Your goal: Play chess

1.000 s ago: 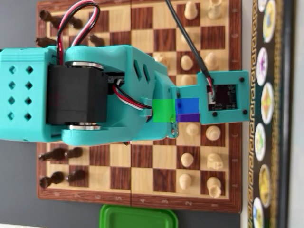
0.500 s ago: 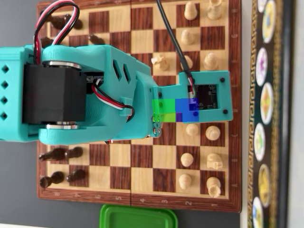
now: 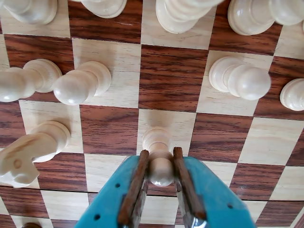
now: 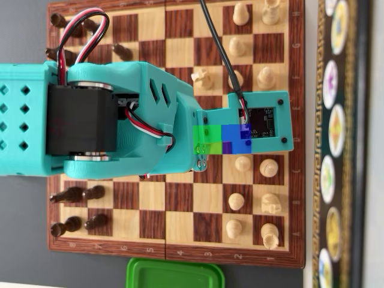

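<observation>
The arm (image 4: 120, 120) is teal printed plastic, with a grid of diamond holes far behind the jaws. A black servo (image 4: 81, 120) sits in its shell. Red, black and white cables (image 4: 81, 33) loop above it. The gripper (image 3: 160, 164) has teal fingers lined with brown pads (image 3: 134, 187) (small holes dot the teal). A black board (image 4: 262, 123) rides the teal wrist plate.

Grey table (image 4: 24, 240), wooden chessboard (image 4: 180, 255) on it, green lid (image 4: 174, 275) nr board edge
</observation>
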